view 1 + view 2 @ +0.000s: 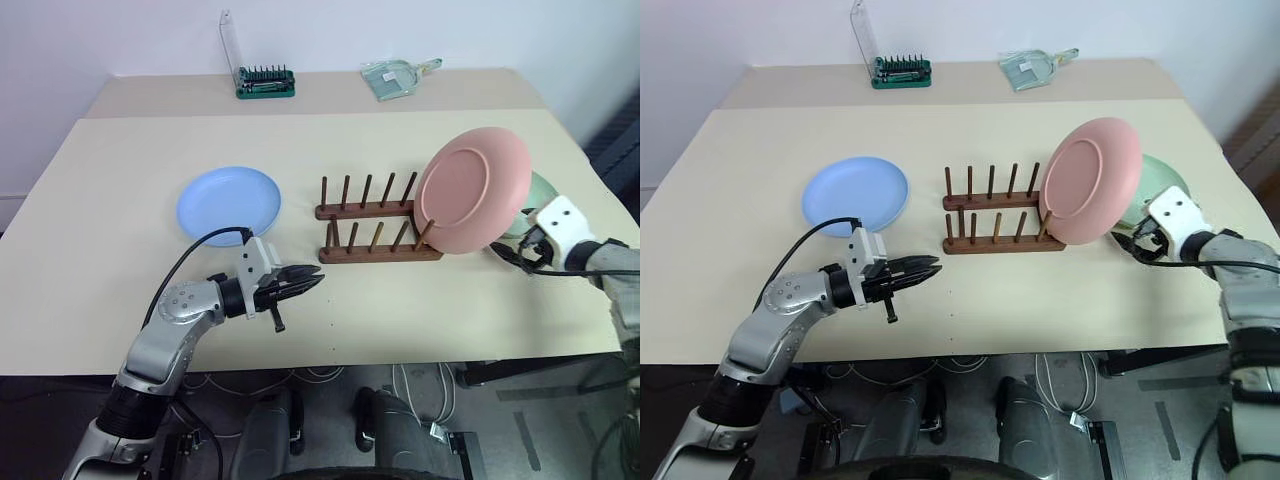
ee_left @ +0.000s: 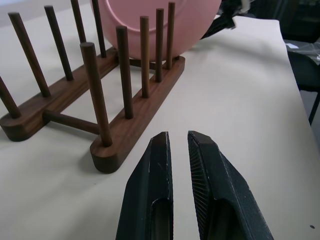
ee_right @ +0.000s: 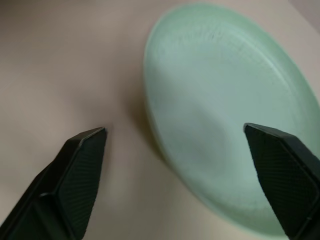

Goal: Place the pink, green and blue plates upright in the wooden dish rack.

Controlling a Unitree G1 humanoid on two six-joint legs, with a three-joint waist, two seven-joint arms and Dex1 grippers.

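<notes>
The pink plate (image 1: 472, 188) stands upright between the pegs at the right end of the wooden dish rack (image 1: 372, 255). Left of the rack, the blue plate (image 1: 229, 202) lies flat on the table. The green plate (image 1: 1162, 182) lies flat to the right, partly hidden behind the pink one. My right gripper (image 3: 174, 130) is open just in front of the green plate (image 3: 225, 115), one finger over the table and the other over the plate. My left gripper (image 1: 312, 281) is shut and empty, hovering in front of the rack's left end (image 2: 107, 150).
A green tool case (image 1: 265, 82) and a clear packet (image 1: 398, 77) sit at the table's far edge. The front table edge (image 1: 330, 358) runs close below my left arm. Bare tabletop lies between the rack and that edge.
</notes>
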